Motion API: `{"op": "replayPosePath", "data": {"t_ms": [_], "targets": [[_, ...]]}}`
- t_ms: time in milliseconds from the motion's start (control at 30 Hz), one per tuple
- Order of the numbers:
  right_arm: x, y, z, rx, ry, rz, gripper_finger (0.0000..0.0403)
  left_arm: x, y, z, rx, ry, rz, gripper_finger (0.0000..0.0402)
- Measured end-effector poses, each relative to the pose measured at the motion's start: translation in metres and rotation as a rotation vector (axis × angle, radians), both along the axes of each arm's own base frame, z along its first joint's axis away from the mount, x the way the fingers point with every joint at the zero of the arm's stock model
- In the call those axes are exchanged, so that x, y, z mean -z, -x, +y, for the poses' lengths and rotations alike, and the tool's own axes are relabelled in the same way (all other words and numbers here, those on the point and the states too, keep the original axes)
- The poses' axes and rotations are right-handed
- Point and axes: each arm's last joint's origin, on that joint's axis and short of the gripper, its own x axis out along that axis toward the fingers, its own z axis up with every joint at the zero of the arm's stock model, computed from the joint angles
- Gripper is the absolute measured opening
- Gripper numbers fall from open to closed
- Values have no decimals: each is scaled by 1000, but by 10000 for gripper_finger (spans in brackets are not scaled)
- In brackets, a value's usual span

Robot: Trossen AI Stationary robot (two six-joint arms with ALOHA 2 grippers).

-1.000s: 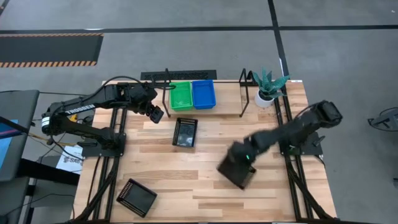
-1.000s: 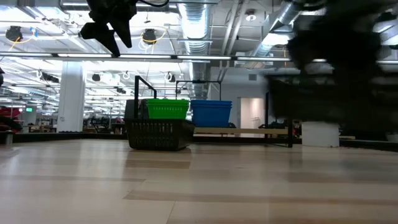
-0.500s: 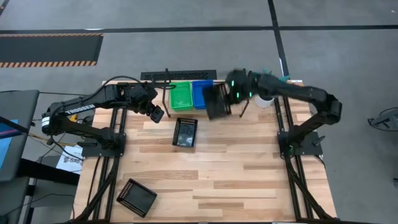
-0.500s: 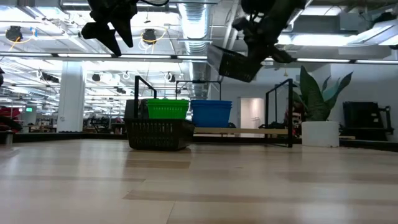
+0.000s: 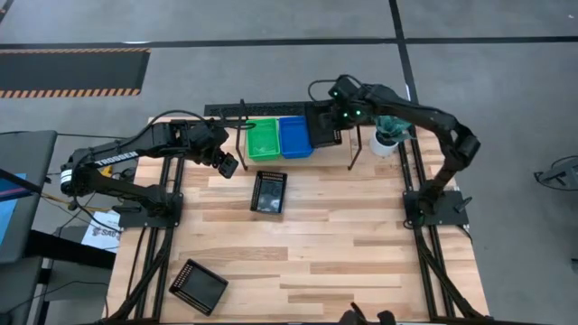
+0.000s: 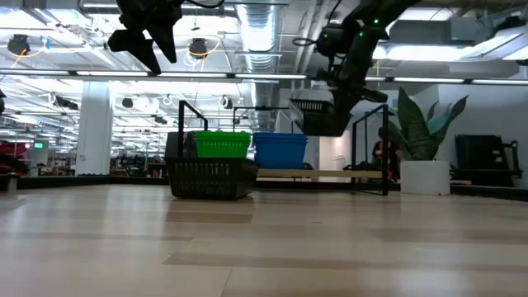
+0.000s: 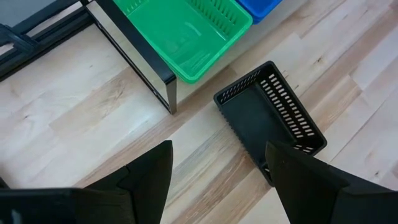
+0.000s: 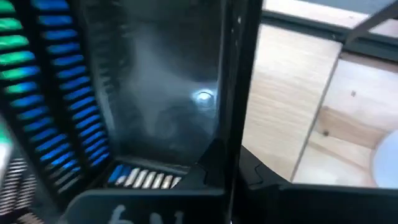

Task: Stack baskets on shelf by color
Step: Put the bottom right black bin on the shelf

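Note:
On the shelf at the table's far edge sit a green basket and a blue basket, side by side. My right gripper is shut on a black basket and holds it in the air just right of the blue one. A second black basket rests on the table's middle, and a third lies at the near left. My left gripper hangs open above the table, left of the middle black basket. My right gripper holds the black basket by one wall, coming at it from above and slanting down. The fingers themselves show on either side of the basket's wall in the wrist view. The basket hangs below the gripper, slightly tilted, clear of shelf and table.
A white pot with a teal plant stands at the far right, just beyond the shelf's right end post. The shelf's left post rises beside the green basket. Bare wood spans the table's near right.
My right gripper has swung with the black basket from the table's near right toward the far edge, rising and rolling as it went. It now stands over the shelf's right part beside the blue basket. The basket has stayed lifted clear throughout.

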Motion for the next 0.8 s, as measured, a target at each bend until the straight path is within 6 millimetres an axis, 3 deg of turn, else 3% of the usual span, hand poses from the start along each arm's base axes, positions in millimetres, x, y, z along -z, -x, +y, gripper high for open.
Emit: {"op": "replayPosePath", "data": {"t_ms": [400, 800], "targets": [[6, 6, 5, 52, 50, 174, 12, 0, 0, 0, 0, 0, 0, 244], [43, -14, -2, 65, -4, 261, 29, 0, 0, 0, 2, 1, -4, 244]]}}
